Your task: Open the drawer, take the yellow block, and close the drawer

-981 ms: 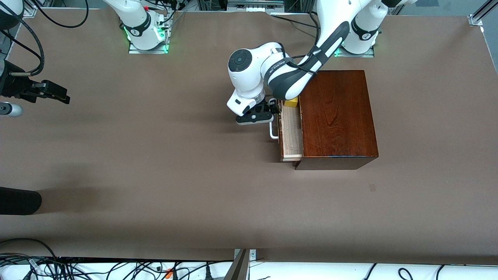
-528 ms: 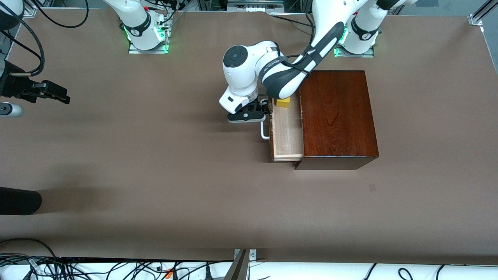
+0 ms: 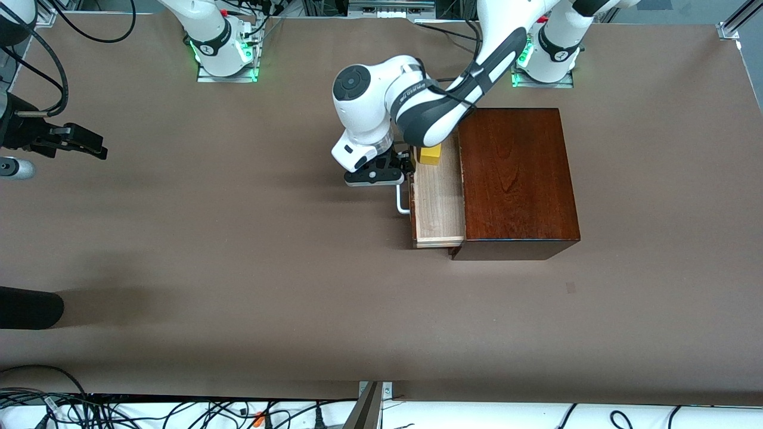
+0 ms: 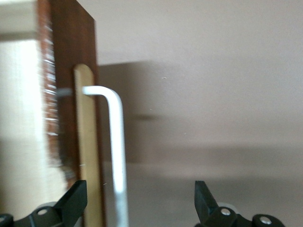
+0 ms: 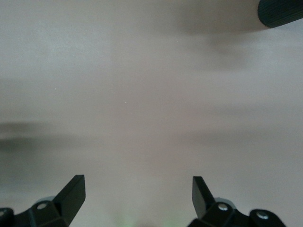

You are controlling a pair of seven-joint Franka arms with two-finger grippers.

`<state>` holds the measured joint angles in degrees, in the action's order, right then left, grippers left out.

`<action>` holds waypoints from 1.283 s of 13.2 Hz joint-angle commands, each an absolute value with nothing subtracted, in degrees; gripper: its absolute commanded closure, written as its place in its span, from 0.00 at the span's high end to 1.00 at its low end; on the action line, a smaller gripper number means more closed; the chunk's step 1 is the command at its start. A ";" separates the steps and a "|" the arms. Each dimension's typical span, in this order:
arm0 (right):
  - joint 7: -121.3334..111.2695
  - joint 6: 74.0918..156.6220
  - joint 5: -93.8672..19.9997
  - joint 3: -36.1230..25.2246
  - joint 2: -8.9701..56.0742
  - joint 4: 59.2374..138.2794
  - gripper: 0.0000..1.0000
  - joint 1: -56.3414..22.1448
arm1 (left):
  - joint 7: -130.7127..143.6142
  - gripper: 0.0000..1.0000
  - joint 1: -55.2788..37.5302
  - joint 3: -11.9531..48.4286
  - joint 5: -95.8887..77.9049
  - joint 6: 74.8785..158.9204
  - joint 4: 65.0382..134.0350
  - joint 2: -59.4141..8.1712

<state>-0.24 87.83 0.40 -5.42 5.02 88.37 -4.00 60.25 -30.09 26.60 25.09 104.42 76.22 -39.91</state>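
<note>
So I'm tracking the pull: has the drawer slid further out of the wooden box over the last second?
Yes. The drawer has slid farther out of the fixed wooden box, toward the right arm's end of the table, so more of its pale floor shows.

The drawer (image 3: 439, 205) stands pulled out of the dark reddish-brown wooden box (image 3: 517, 179) toward the right arm's end of the worktop (image 3: 238, 268). The yellow block (image 3: 430, 154) sits in it at the end farthest from the camera. The left gripper (image 3: 400, 168) is at the white handle (image 3: 402, 201); the right gripper (image 3: 89, 145) waits over the worktop's edge.
</note>
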 commanded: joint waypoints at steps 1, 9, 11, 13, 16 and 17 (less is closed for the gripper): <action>-0.09 88.15 0.97 -5.27 4.92 88.24 1.00 -3.78 | 56.52 1.00 -29.97 27.25 20.50 96.35 69.62 -38.16; 5.06 87.45 -1.31 -0.89 4.22 87.71 1.00 -3.96 | 34.75 1.00 -12.41 27.25 10.90 78.42 69.61 -23.57; 15.33 87.45 -1.32 3.05 4.13 87.71 1.00 -3.96 | 27.37 1.00 -7.67 27.33 10.81 75.16 69.61 -21.72; 27.61 87.45 -2.10 7.62 4.13 87.63 1.00 -3.96 | 19.55 1.00 -1.62 27.33 8.80 74.01 69.61 -20.05; 51.33 87.45 -3.52 15.44 4.39 86.57 1.00 -5.44 | 8.65 1.00 5.53 26.11 6.16 73.65 70.39 -17.33; 60.64 87.45 -3.43 17.82 4.66 86.49 1.00 -6.75 | 4.35 1.00 5.54 22.80 5.89 74.00 71.79 -14.97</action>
